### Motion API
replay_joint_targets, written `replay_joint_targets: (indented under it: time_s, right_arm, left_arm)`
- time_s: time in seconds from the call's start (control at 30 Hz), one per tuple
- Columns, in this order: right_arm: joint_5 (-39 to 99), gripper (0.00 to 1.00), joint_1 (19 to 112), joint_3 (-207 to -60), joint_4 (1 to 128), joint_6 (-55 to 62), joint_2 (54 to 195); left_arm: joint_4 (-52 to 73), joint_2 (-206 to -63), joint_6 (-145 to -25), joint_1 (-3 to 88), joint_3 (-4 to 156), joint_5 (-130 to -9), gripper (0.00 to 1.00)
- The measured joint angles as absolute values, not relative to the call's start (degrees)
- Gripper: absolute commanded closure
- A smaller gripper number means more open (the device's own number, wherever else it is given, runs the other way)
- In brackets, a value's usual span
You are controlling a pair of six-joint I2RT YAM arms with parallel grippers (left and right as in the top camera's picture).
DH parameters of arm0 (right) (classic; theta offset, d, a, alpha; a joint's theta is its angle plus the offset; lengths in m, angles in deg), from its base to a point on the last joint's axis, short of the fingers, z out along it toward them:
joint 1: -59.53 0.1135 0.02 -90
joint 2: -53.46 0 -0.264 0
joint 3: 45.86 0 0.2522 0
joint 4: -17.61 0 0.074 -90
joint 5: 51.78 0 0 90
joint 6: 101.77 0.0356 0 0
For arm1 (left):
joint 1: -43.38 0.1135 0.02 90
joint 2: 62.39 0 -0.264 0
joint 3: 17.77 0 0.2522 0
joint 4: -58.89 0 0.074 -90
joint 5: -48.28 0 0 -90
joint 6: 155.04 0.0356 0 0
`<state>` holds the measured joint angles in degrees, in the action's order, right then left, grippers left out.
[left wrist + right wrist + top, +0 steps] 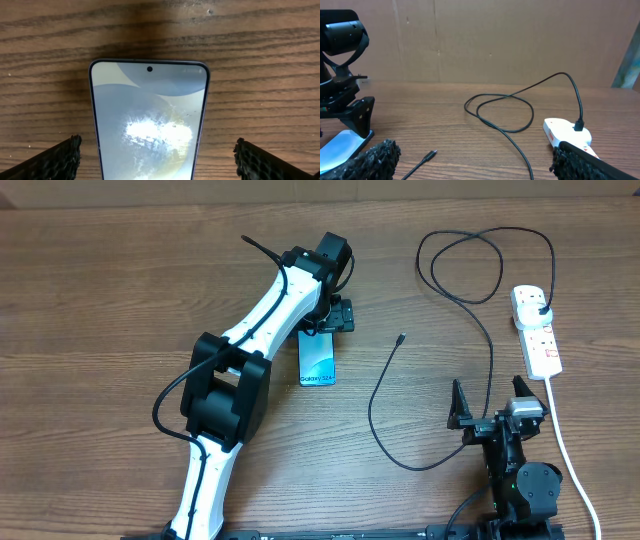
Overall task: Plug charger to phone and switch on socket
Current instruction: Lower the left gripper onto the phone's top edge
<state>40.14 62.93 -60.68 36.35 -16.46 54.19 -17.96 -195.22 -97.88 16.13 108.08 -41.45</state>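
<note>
phone (149, 120) lies between the open, empty left fingers (57, 160); an off-centre squeeze could spin it. right fingers (375, 160) gape empty.

Lab setup, wooden table (100, 280), cardboard backdrop (495, 40)
</note>
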Motion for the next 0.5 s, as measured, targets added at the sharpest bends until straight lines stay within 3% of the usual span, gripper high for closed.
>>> replay_joint_targets:
  time_s: [0.5]
  right_arm:
    - [40.1,0.00,62.9,-60.7,36.3,-16.4,54.2]
  left_arm:
    - [-15.4,-195.3,-97.9,16.1,104.8,-41.4,0.00]
